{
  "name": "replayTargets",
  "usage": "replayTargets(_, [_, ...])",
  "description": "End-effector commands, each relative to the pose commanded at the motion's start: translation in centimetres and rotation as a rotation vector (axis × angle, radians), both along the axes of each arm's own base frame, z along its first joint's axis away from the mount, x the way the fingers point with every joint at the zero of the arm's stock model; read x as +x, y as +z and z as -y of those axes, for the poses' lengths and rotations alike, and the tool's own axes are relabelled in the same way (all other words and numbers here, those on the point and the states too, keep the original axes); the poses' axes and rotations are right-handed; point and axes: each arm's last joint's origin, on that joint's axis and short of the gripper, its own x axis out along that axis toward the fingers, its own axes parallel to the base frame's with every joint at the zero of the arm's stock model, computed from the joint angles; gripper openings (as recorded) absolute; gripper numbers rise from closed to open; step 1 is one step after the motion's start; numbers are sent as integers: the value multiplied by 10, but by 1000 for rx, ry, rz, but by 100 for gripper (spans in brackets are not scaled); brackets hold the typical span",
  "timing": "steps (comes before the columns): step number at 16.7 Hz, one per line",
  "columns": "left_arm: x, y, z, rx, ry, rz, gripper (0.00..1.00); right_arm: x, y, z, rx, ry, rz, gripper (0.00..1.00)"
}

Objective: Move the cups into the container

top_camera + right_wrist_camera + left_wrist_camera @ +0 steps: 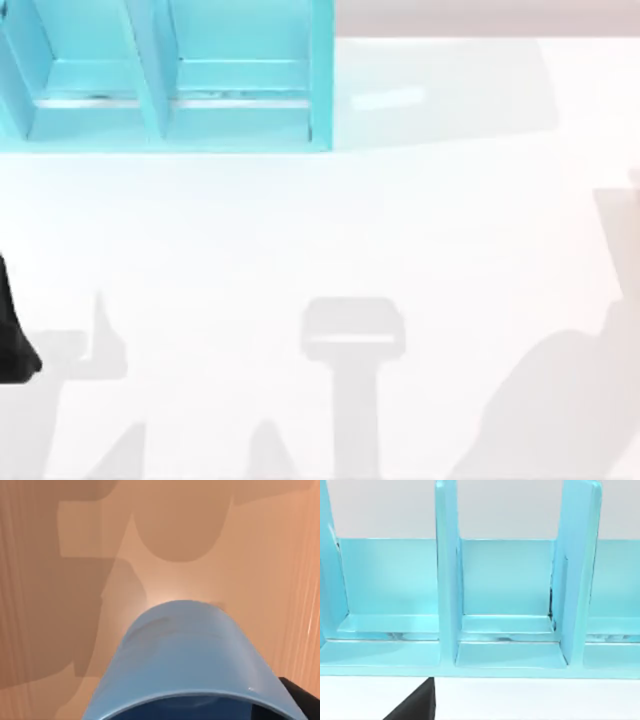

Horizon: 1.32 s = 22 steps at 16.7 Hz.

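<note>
A plain blue cup (190, 660) hangs right under the right wrist camera, its mouth turned toward the lens. It is lifted off the table, which lies well below it and carries a rounded shadow. My right gripper is shut on this cup, with one dark finger (300, 697) showing beside its rim. The container (240, 135) is a turquoise box split by upright dividers, at the table's far left. The left wrist view faces its compartments (510, 655) from close by. My left arm (14, 345) is at the table's left edge, well in front of the container.
The white table (330, 230) carries only soft shadows of the arms in its front half. A grey back wall (480, 15) runs behind the table's far edge. A dark part of my left gripper (417, 705) shows in front of the container's rim.
</note>
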Motion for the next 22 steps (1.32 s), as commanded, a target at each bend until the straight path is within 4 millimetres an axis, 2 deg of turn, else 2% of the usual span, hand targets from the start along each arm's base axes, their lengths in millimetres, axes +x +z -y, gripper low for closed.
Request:
replayTargets(12, [0,0,0,0,0,0,100,0,0,0,0,0,0,98])
replayTargets(22, [0,0,0,0,0,0,100,0,1,1,0,-2,0,100])
